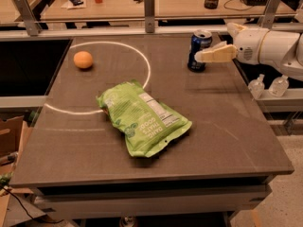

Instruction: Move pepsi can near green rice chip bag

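The pepsi can stands upright at the far right of the dark table, dark blue with a silver top. My gripper reaches in from the right on a white arm, and its tan tip overlaps the can's lower right side at mid height. The green rice chip bag lies flat in the middle of the table, nearer the front, well apart from the can and to its left.
An orange sits at the far left inside a white circle painted on the table. Two small clear bottles stand off the right edge. Metal posts and a cluttered desk lie behind.
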### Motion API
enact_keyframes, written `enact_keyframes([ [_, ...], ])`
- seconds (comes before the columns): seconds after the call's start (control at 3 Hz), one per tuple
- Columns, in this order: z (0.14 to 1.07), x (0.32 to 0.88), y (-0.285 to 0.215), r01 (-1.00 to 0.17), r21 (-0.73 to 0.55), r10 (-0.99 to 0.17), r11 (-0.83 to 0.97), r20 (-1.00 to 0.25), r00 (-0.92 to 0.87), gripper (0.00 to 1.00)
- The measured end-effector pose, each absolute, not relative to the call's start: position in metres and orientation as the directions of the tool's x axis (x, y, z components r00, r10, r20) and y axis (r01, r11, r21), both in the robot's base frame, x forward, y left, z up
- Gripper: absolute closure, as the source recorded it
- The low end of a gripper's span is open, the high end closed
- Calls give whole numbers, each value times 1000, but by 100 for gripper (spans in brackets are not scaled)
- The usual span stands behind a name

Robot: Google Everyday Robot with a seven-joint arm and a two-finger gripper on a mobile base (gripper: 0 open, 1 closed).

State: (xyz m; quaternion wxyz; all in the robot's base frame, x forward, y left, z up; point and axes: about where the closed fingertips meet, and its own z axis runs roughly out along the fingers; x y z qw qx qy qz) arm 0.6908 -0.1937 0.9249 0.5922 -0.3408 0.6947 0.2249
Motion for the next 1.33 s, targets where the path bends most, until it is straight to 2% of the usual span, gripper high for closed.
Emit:
enact_keyframes([
  [1.0,897,705,-158,-814,-74,-240,576,-967,-82,0],
  [1.33,894,713,-159,-815,-67,-230,576,-970,-83,15],
])
